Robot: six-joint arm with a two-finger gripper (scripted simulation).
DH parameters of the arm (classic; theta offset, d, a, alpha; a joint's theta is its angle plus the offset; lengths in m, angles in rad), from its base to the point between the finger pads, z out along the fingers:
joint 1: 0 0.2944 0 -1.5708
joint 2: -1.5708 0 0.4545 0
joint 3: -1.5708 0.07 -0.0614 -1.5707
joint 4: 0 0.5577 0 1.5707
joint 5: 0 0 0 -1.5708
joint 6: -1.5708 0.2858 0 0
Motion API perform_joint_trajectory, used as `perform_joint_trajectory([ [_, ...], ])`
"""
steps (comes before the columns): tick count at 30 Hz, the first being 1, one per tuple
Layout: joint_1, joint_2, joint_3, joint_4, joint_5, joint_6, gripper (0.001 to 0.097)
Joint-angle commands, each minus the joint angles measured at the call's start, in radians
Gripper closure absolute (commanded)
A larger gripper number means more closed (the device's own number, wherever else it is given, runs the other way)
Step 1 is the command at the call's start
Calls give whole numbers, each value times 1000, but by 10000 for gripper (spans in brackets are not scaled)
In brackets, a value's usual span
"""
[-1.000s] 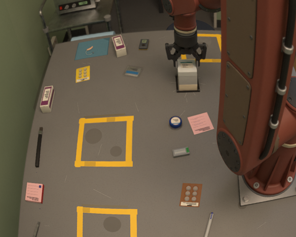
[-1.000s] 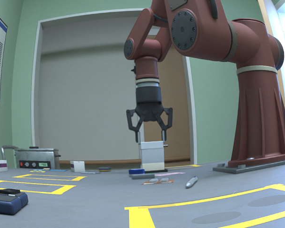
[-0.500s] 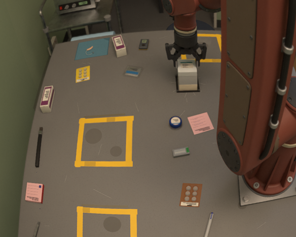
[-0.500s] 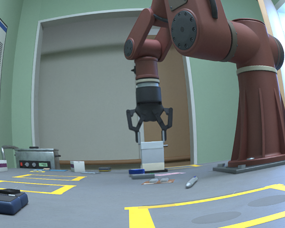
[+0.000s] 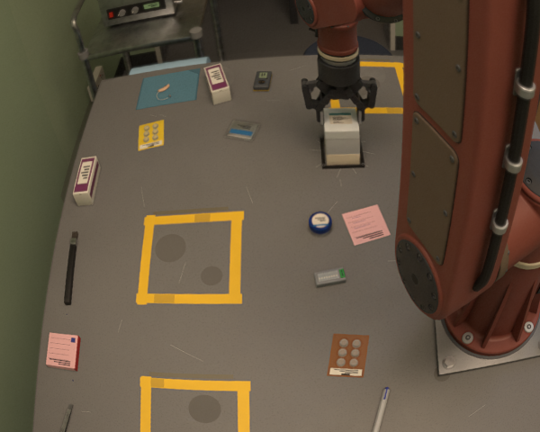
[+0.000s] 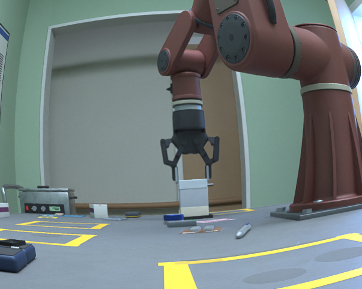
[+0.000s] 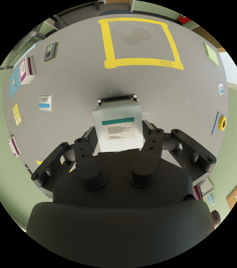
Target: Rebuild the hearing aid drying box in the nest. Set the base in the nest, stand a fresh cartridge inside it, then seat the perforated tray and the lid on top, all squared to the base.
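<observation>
The drying box stack (image 5: 341, 142) (image 6: 193, 198) stands in the dark nest (image 5: 343, 162) at the far side of the table, with the cream base at the bottom and the white lid (image 7: 118, 130) with its teal-striped label on top. My gripper (image 5: 339, 111) (image 6: 191, 178) (image 7: 119, 136) is straight above it, and its fingers grip the lid on two opposite sides. The lid looks squared to the base. The cartridge and tray are hidden inside.
My arm's base (image 5: 494, 335) stands close on the right of the nest. A blue round tin (image 5: 320, 222), a pink note (image 5: 366, 224) and a grey strip (image 5: 330, 277) lie in front of it. Yellow tape squares (image 5: 190, 257) mark the table; boxes and cards lie on the left.
</observation>
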State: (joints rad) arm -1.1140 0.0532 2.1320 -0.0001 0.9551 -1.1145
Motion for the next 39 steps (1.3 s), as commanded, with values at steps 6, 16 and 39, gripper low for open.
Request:
perform_joint_trajectory([
  [6,0,0,-1,0,0,0,596],
  [16,0,0,-1,0,0,0,396],
  [39,0,0,0,0,0,0,141],
])
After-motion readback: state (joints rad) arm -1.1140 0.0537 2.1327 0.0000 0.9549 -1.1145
